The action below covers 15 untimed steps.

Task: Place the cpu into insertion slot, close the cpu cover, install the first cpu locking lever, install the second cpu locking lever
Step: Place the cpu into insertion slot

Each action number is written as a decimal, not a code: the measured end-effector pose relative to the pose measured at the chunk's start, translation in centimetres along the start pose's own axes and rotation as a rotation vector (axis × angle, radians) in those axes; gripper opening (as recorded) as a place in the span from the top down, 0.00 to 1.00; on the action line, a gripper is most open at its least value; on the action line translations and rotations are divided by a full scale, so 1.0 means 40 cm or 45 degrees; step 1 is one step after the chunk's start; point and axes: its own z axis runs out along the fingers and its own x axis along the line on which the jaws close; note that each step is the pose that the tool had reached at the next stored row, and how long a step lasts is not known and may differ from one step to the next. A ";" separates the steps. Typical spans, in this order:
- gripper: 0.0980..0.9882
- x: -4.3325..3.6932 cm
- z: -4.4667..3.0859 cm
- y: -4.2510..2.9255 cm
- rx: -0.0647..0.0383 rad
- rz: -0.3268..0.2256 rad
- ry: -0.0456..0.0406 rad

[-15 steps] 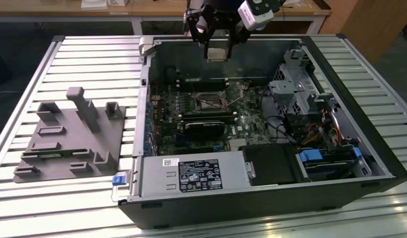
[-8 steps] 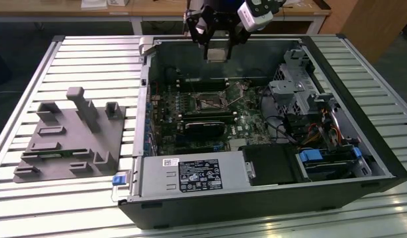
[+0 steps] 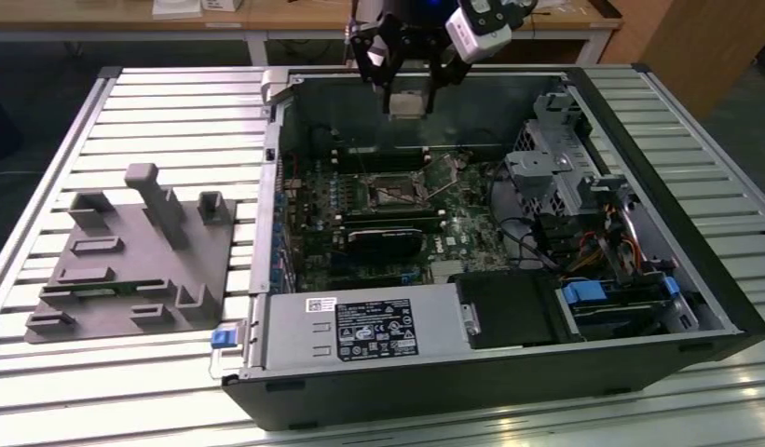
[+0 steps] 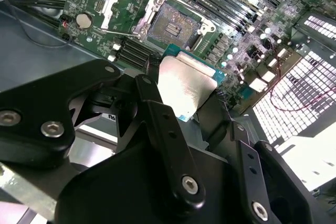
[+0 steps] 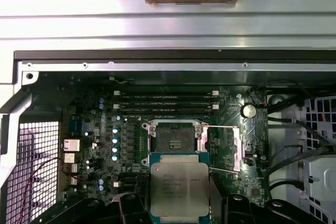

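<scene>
two jaws pinch the cpu point(image 5: 179, 190), held clear of the insertion slot point(image 5: 175, 139).

The claw point(image 4: 184, 94) is matte black, built of flat jointed link bars point(image 4: 168, 129) with rounded ends, pinned by silver hex-socket screws point(image 4: 190, 184). In the exterior view a white camera block point(image 3: 479, 26) with a dark face sits beside the black wrist point(image 3: 397, 19).

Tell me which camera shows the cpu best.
The first wrist view: the cpu faces it squarely, top unobstructed. The second wrist view shows it slanted and partly hidden; in the exterior view it's a small pale square.
</scene>
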 end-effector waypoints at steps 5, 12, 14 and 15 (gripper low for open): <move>0.50 0.000 0.004 0.000 0.000 0.000 0.000; 0.50 0.001 0.009 -0.001 0.000 0.000 0.000; 0.50 0.001 0.011 -0.001 0.000 0.000 0.000; 0.50 0.001 0.012 -0.001 0.000 0.000 0.000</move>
